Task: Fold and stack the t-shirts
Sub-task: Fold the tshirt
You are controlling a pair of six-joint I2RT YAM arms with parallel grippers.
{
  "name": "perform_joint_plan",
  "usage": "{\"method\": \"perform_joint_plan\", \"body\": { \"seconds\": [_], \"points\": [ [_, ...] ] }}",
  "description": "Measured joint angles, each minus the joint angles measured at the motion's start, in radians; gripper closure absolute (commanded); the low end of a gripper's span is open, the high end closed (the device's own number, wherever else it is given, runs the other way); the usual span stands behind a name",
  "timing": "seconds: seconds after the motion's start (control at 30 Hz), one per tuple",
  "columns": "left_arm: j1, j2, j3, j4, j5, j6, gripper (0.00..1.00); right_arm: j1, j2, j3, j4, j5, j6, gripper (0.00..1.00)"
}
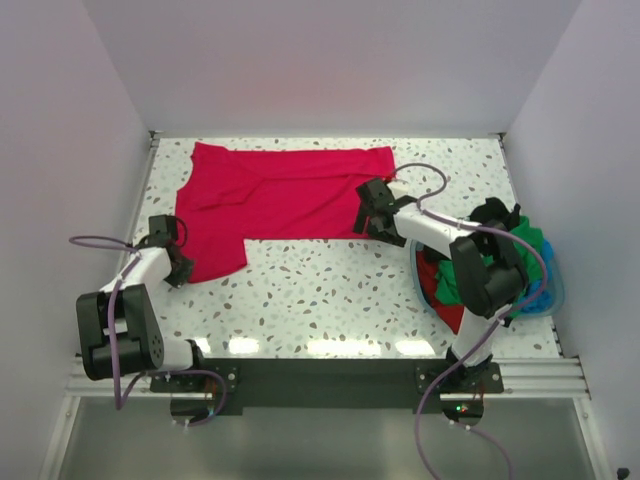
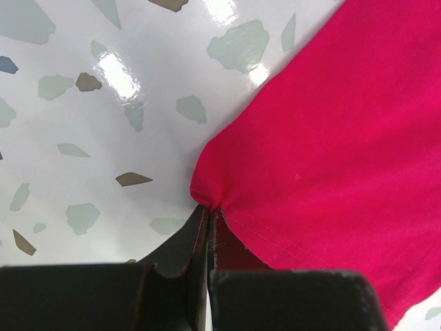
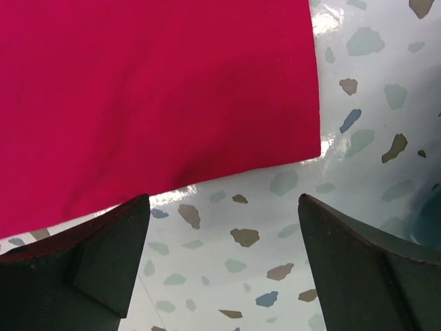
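Wide view first: the speckled table has the crimson t-shirt laid flat across its far half, running from the far left to about the centre right, with one flap reaching nearer on the left side. Over on the right sits the light blue basket, with a green shirt and a red one heaped in it, waiting their turn. Now the arms. The left gripper is pinched tight on the near-left corner of that flap; you can see the cloth bunching to a little pucker right at the closed jaws. The right gripper is a different story: jaws wide apart, holding nothing, poised just near of the shirt's right-hand corner, with bare table showing between the fingers. So the step in hand looks like getting the second grip before a fold. To do it well, I'd say the right arm wants to slide further in so the corner sits between the fingers, then close on hem rather than loose cloth. After that, lift both corners together and level, keep the edge between them lightly taut, and watch that the left pinch, which is only on the very tip, doesn't slip free.
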Motion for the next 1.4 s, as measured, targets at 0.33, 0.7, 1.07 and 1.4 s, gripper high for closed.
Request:
{"method": "perform_joint_plan", "body": {
  "seconds": [0.33, 0.7, 1.07, 1.4],
  "points": [
    [0.000, -0.004, 0.000, -0.001, 0.000, 0.003, 1.00, -0.023, 0.006, -0.078, 0.107, 0.051, 0.135, 0.15],
    [0.000, -0.026, 0.001, -0.008, 0.000, 0.004, 1.00, -0.088, 0.005, -0.134, 0.219, 0.049, 0.174, 0.26],
    [0.000, -0.051, 0.018, -0.017, 0.013, 0.011, 1.00, -0.095, 0.016, -0.158, 0.296, 0.034, 0.187, 0.77],
    [0.000, -0.068, 0.068, -0.018, 0.077, 0.023, 1.00, -0.095, 0.003, -0.151, 0.259, 0.033, 0.162, 1.00]
  ]
}}
